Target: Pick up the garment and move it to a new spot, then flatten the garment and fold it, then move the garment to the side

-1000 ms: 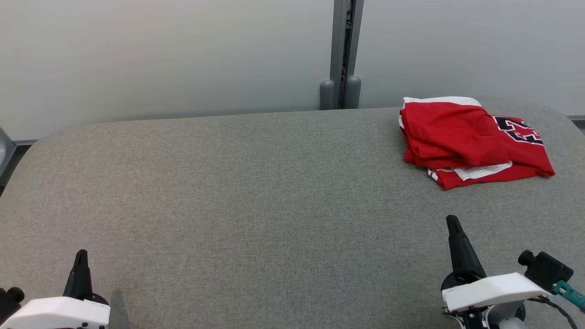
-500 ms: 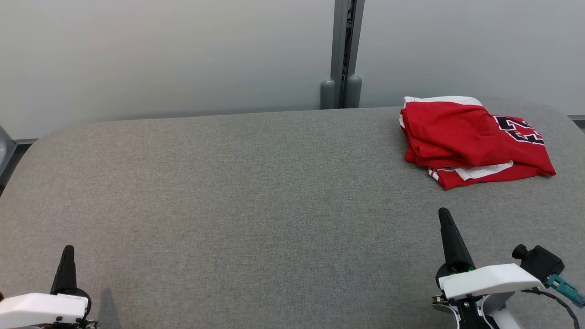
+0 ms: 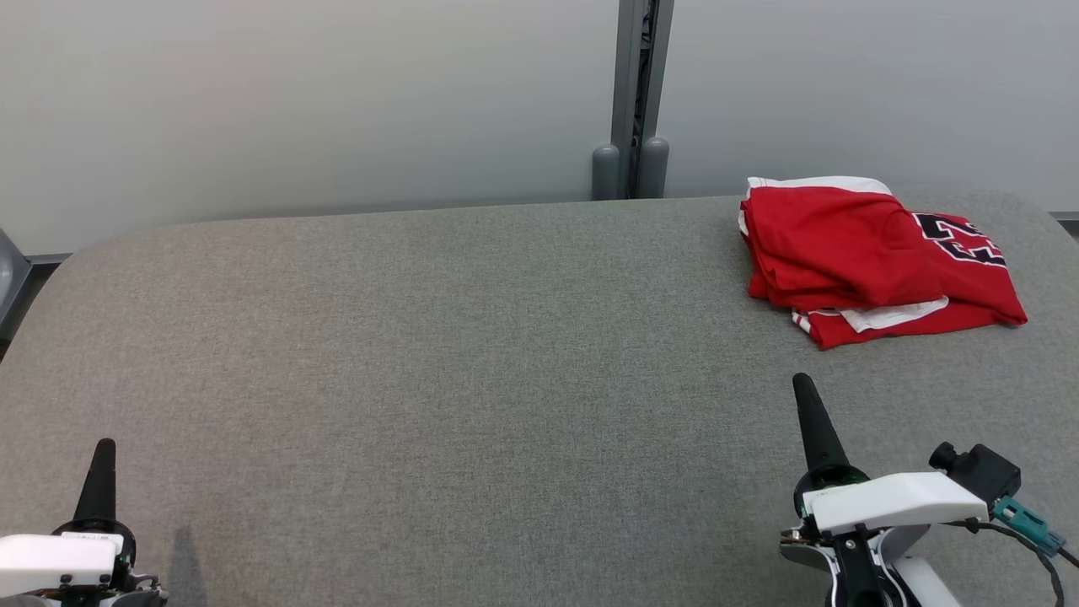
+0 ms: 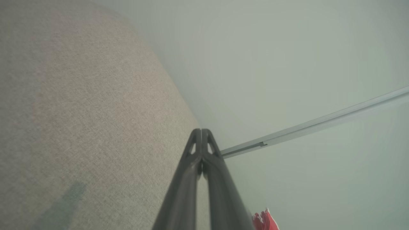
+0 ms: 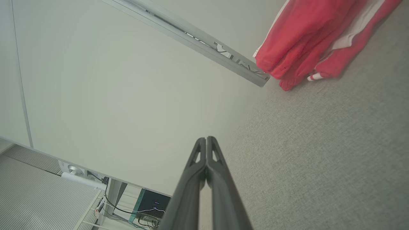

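Observation:
The garment (image 3: 868,257) is a red jersey with white trim and dark numerals, lying folded at the far right of the grey table (image 3: 472,354). Its folded edge shows in the right wrist view (image 5: 306,41), and a red corner peeks in at the bottom of the left wrist view (image 4: 265,221). My right gripper (image 3: 801,388) hovers low at the near right, well short of the jersey, shut and empty (image 5: 206,139). At the near left corner my left gripper (image 3: 104,447) is also shut with nothing in it (image 4: 201,131).
A pale partition wall runs behind the table, with a grey metal post (image 3: 634,101) at its middle. The table's rounded corners fall away at far left and far right. The fabric surface between the grippers and the jersey lies bare.
Both grippers have shifted a little, the left one further left and the right one slightly left. The jersey has not moved.

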`<state>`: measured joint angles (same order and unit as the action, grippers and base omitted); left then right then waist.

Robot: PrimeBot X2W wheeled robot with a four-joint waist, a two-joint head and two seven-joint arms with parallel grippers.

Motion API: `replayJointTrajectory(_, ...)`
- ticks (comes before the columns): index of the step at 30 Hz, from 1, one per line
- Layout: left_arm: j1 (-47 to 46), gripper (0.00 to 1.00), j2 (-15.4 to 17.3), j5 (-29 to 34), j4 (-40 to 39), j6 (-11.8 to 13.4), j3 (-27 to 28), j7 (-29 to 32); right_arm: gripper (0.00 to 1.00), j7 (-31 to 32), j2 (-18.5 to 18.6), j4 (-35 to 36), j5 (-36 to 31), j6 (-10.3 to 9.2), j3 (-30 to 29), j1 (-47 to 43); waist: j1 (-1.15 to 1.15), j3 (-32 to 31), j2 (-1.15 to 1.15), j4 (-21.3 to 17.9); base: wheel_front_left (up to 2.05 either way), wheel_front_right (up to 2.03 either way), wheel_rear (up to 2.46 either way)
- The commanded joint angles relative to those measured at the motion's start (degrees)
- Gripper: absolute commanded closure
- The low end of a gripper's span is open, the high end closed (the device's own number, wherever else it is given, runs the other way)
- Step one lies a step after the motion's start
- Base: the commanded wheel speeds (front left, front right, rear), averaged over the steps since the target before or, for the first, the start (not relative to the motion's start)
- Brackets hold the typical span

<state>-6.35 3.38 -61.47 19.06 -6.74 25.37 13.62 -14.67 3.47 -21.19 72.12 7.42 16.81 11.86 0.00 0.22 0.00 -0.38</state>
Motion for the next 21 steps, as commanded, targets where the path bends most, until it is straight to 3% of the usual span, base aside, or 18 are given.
replayJointTrajectory(1, -1.67, 1.0, 0.8, -1.1, -0.33, -0.25, 0.67, 0.39, 1.0, -0.24, 0.04, 0.29, 1.07, 0.1, 0.06, 1.55, 0.0, 0.0, 0.0, 0.0, 0.0, 0.0, 0.0)
replayJointTrajectory(21, -3.37, 1.0, 1.4, -11.54, 0.51, -0.53, 4.26, 5.45, 1.0, -0.31, -0.21, -1.2, 12.06, 0.11, 2.97, 4.11, 0.0, 0.18, 0.0, 0.16, 0.0, 0.0, 0.0)
